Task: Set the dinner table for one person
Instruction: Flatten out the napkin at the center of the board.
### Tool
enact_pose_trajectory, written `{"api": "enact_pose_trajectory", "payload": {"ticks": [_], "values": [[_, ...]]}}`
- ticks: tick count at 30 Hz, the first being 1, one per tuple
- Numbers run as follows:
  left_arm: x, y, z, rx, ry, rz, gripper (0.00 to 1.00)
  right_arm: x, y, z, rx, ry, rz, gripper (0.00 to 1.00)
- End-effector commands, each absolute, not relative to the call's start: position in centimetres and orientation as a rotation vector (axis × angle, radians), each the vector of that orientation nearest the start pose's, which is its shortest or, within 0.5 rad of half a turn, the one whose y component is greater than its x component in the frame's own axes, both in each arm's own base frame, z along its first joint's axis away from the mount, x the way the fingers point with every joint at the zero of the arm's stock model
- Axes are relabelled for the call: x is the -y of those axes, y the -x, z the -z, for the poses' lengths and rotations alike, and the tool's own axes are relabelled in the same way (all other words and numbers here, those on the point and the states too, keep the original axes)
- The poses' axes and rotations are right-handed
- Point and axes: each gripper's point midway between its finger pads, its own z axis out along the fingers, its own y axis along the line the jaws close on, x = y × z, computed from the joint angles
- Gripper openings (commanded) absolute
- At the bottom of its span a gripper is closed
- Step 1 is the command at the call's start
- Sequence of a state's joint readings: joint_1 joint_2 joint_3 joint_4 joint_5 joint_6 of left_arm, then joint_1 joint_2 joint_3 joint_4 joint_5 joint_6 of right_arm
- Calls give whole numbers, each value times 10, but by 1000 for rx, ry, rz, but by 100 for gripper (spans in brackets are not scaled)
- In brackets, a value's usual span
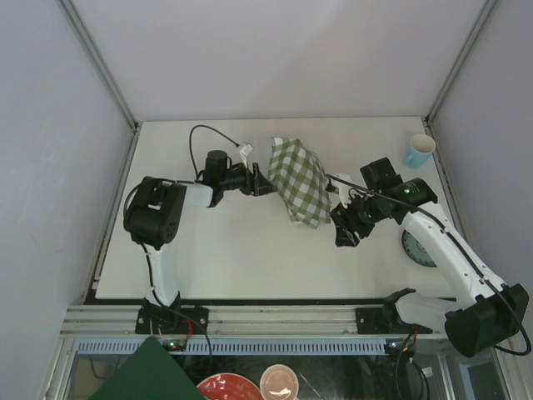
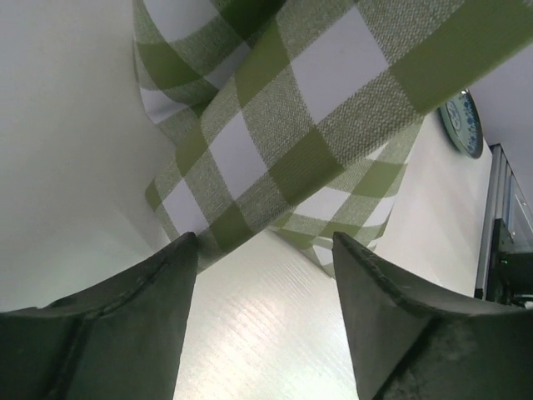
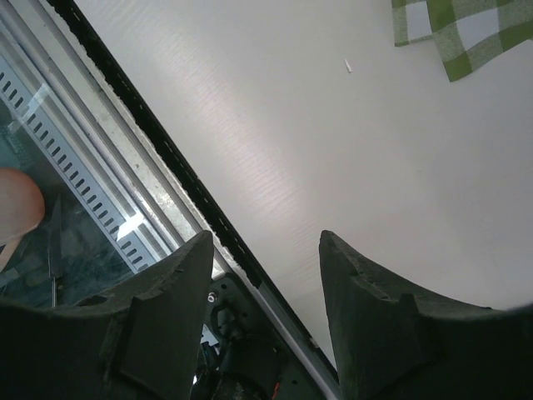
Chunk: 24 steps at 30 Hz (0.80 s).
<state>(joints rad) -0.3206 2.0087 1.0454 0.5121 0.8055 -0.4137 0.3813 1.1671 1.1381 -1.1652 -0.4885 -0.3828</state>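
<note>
Dinner table: we're looking down on the dinner table (image 1: 250, 250), the broad off-white top that carries everything, and the place setting is not laid out yet.

Checked cloth: the green-and-white checked cloth (image 1: 301, 179) sits bunched and rumpled near the middle of the far half, its folds standing up off the surface instead of lying flat.

Left gripper: the left gripper (image 1: 265, 180) reaches in level from the cloth's left side. On the wrist view its fingers stand apart with bare tabletop showing between them. The cloth's lower edge hangs right at the left fingertip, but nothing is pinched.

Why there: we read that low, sideways approach as lining up on a hem, the one place where a thin fabric can be caught.

Right gripper: the right gripper (image 1: 343, 229) hovers near the cloth's right corner but apart from it, fingers spread and empty, tilted toward the near rail.

Plate: the blue-patterned plate (image 1: 414, 250) lies to the right, partly under the right arm.

Cup: the pale blue cup (image 1: 420, 151) stands upright in the far right corner, well apart from the cloth.

Our call: it looks like early days to us, since the cloth needs spreading before plate and cup can go on it.

Risk: a grab on a loose fold may only drag the bundle along.
</note>
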Motion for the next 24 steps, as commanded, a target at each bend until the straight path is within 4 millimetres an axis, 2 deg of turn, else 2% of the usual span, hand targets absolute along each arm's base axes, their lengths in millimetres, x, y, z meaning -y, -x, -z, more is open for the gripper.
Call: {"api": "enact_pose_trajectory", "payload": {"ticks": [1,5,9,13,18,20,24], "values": [[286,-424,-98,-1962,-500,1189,72,-149,-174,-196,-2347,1135,-704,54],[290,-429,-93,-1995,-465,1161,75,-149,-174,-198,-2340,1133,-709,54],[292,-435,-86,-2036,-446,1117,63,-149,-172,-201,-2326,1129,-724,54],[290,-440,-82,-2057,-418,1067,61,-150,-168,-204,-2311,1127,-750,54],[288,-442,-79,-2084,-400,1028,51,-151,-167,-209,-2285,1116,-787,53],[288,-443,-78,-2093,-397,1020,45,-151,-166,-210,-2280,1114,-795,53],[291,-440,-79,-2087,-443,1016,23,-150,-163,-210,-2280,1112,-808,53]]}}
